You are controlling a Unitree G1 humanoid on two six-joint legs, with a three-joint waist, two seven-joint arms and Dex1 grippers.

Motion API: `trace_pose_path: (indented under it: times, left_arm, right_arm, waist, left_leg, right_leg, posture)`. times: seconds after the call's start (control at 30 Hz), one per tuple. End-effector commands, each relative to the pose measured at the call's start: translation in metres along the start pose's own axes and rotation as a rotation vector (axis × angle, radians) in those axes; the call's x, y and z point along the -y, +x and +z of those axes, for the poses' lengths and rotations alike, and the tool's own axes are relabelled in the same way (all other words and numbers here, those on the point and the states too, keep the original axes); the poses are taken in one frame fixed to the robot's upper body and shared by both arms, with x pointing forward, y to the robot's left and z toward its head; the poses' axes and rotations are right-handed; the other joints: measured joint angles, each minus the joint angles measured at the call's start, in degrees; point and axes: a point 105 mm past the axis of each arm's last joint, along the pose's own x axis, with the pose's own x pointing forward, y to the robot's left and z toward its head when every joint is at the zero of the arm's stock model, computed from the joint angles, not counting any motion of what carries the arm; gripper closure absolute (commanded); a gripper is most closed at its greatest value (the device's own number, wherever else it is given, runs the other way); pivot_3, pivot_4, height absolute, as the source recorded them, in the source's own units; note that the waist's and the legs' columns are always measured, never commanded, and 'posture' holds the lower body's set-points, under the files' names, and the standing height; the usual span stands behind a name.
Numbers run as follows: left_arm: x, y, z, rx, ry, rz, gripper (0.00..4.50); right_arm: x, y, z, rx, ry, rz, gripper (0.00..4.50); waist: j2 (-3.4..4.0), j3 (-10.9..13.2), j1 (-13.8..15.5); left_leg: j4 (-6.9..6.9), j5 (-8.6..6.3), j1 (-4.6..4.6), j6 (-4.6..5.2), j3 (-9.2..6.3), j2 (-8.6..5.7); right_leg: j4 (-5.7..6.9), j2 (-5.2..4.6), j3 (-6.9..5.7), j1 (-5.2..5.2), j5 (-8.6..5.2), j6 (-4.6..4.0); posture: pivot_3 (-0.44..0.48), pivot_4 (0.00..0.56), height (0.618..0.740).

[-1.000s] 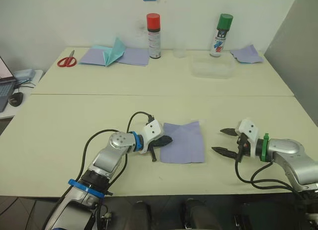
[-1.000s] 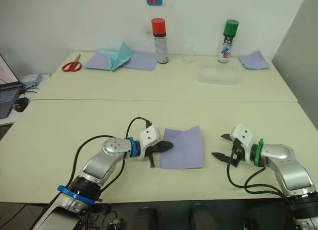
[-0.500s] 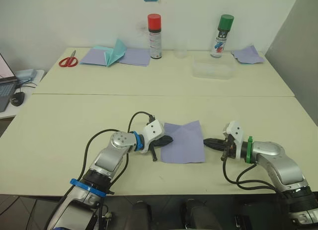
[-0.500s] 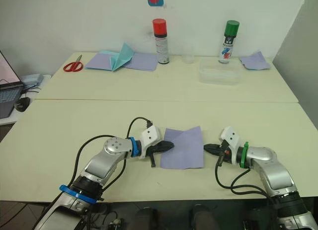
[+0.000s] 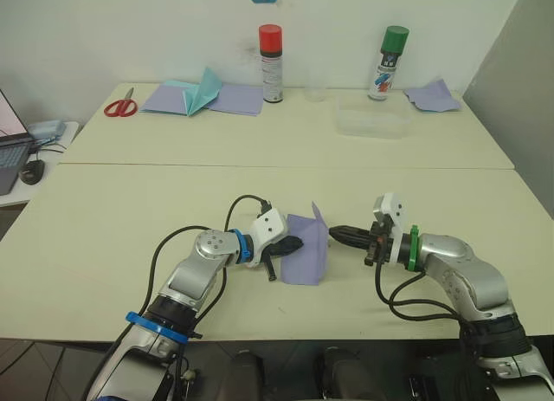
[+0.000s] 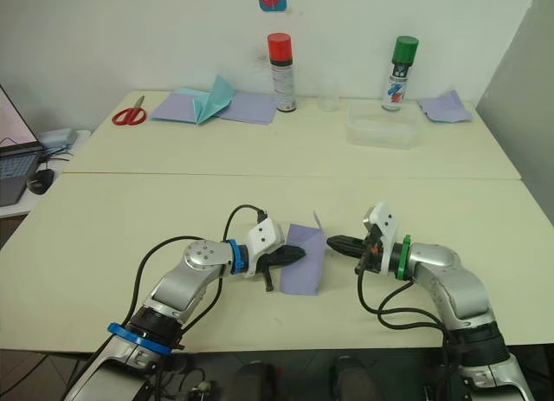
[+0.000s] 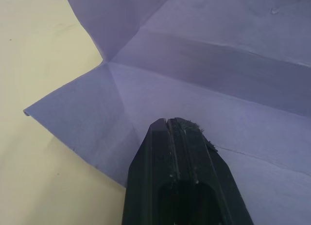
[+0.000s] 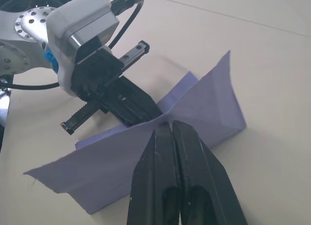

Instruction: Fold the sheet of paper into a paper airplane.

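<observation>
since a second ago the right gripper (image 5: 336,236) has swept in from the right part of the bench's front edge, its fingers gone from spread wide to pressed together, and it now holds up the right edge of the sheet of paper (image 5: 305,254). that right half, flat on the bench (image 5: 130,202) before, now stands up and leans left over the rest, making the sheet look narrower. the left gripper (image 6: 293,255) has stayed put, fingers pressed together with the tip down on the sheet's left part, pinning it. the right forearm lies low and nearly level, pointing left; the left forearm points right. the sheet sits near the middle of the front edge.
</observation>
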Motion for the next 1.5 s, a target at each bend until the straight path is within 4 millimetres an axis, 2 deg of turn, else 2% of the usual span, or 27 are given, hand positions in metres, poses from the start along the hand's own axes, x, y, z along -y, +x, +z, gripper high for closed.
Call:
trace_pose_path:
  times: [0.03,0.2,0.3,0.43,0.6,0.67,0.73,0.83,0.9,0.93,1.03,1.1,1.17,1.33,1.5]
  left_arm:
    - [0.011,0.004,-0.025,-0.086,-0.052,-0.027,4.5]
    - [0.011,0.002,-0.026,-0.093,-0.055,-0.024,4.5]
    - [0.007,-0.007,-0.028,-0.108,-0.057,-0.007,4.5]
    - [-0.003,-0.033,-0.031,-0.156,-0.056,0.046,4.5]
    - [-0.019,-0.071,-0.022,-0.184,-0.059,0.132,4.5]
    - [-0.026,-0.079,-0.009,-0.152,-0.053,0.161,4.5]
    - [-0.029,-0.078,0.016,-0.047,-0.041,0.159,4.5]
    - [-0.027,-0.068,0.053,0.106,-0.053,0.132,4.5]
    - [-0.024,-0.056,0.059,0.13,-0.058,0.116,4.5]
    - [-0.021,-0.049,0.058,0.123,-0.061,0.106,4.5]
    - [-0.014,-0.031,0.034,0.032,-0.057,0.083,4.5]
    - [-0.006,-0.023,0.008,-0.079,-0.041,0.063,4.5]
    - [0.004,-0.017,-0.009,-0.144,-0.041,0.034,4.5]
    - [0.016,-0.009,-0.02,-0.167,-0.062,-0.003,4.5]
    - [0.016,-0.01,-0.024,-0.188,-0.054,-0.022,4.5]
  right_arm:
    - [-0.005,0.023,0.002,-0.006,-0.077,0.019,4.46]
    - [-0.001,0.037,-0.005,-0.028,-0.113,-0.001,4.46]
    - [-0.005,0.041,-0.018,-0.08,-0.115,0.009,4.46]
    - [-0.002,0.045,-0.033,-0.154,-0.148,-0.015,4.46]
    - [0.001,0.052,-0.036,-0.175,-0.176,-0.024,4.46]
    - [0.001,0.052,-0.037,-0.182,-0.187,-0.021,4.46]
    - [0.001,0.053,-0.038,-0.187,-0.194,-0.013,4.46]
    - [0.001,0.052,-0.039,-0.19,-0.198,-0.002,4.46]
    - [0.001,0.052,-0.039,-0.19,-0.198,0.001,4.46]
    - [0.001,0.052,-0.039,-0.19,-0.197,0.002,4.46]
    - [0.001,0.05,-0.039,-0.193,-0.195,0.009,4.46]
    - [-0.002,0.047,-0.039,-0.198,-0.188,0.026,4.46]
    - [-0.008,0.043,-0.039,-0.201,-0.175,0.057,4.46]
    - [-0.024,0.033,-0.036,-0.209,-0.106,0.134,4.46]
    - [-0.035,0.022,-0.051,-0.296,-0.065,0.202,4.46]
  waist:
    - [0.02,0.0,0.0]
    - [0.01,0.0,0.0]
    - [0.0,0.0,-0.1]
    - [0.0,0.0,-0.4]
    - [0.0,0.0,-1.3]
    - [0.0,0.0,-1.3]
    - [-0.03,0.0,-1.3]
    - [-0.07,0.0,-1.0]
    - [-0.09,0.0,-0.6]
    - [-0.09,0.0,-0.5]
    - [-0.08,0.0,-0.5]
    - [-0.08,0.0,-0.4]
    - [-0.08,0.0,-0.3]
    - [-0.1,-0.1,0.0]
    - [-0.12,-0.1,-0.1]
  left_leg:
    - [0.0,0.0,0.01,0.0,0.0,0.03]
    - [0.0,0.01,0.02,0.01,0.03,0.03]
    - [-0.02,0.0,0.01,0.01,0.08,0.02]
    - [-0.09,0.0,0.02,0.01,0.04,0.11]
    - [-0.18,0.0,0.23,0.01,-0.04,0.32]
    - [-0.18,0.0,0.28,0.01,-0.05,0.33]
    - [-0.17,0.0,0.28,0.01,-0.03,0.32]
    - [-0.13,0.0,0.23,0.0,0.05,0.26]
    - [-0.09,0.0,0.14,0.0,0.07,0.2]
    - [-0.1,0.0,0.13,0.0,0.1,0.18]
    - [-0.16,-0.01,0.13,0.0,0.15,0.16]
    - [-0.2,-0.01,0.11,0.0,0.08,0.19]
    - [-0.24,-0.01,0.1,0.0,0.02,0.2]
    - [-0.2,-0.01,0.04,0.0,-0.01,0.18]
    - [-0.16,-0.01,0.07,0.0,0.01,0.15]
  right_leg:
    - [0.01,0.03,0.0,0.0,0.0,0.0]
    - [0.01,0.03,0.01,0.0,0.0,0.0]
    - [-0.02,0.0,0.06,-0.02,-0.01,-0.02]
    - [0.0,0.09,0.01,-0.06,-0.06,-0.1]
    - [0.1,0.27,0.01,-0.03,-0.08,-0.14]
    - [0.12,0.27,0.02,-0.02,-0.09,-0.15]
    - [0.11,0.27,0.02,-0.03,-0.09,-0.16]
    - [0.08,0.22,0.06,-0.02,-0.08,-0.14]
    - [0.02,0.18,0.05,-0.04,-0.06,-0.1]
    - [0.01,0.17,0.09,-0.03,-0.05,-0.1]
    - [0.0,0.18,0.2,-0.06,-0.07,-0.12]
    - [0.01,0.25,0.13,-0.09,-0.11,-0.19]
    - [0.03,0.27,0.07,-0.1,-0.14,-0.25]
    - [0.01,0.21,0.03,-0.08,-0.16,-0.28]
    - [0.0,0.15,0.03,-0.05,-0.15,-0.25]
  posture:
    - [0.0,0.15,0.74]
    - [0.0,0.15,0.74]
    - [0.0,0.15,0.74]
    - [0.0,0.15,0.74]
    - [0.0,0.15,0.74]
    - [0.0,0.15,0.74]
    - [0.0,0.15,0.74]
    - [0.0,0.15,0.74]
    - [0.0,0.15,0.74]
    - [0.0,0.15,0.74]
    - [0.0,0.15,0.74]
    - [0.0,0.15,0.74]
    - [0.0,0.15,0.74]
    - [0.0,0.15,0.74]
    - [0.0,0.15,0.74]
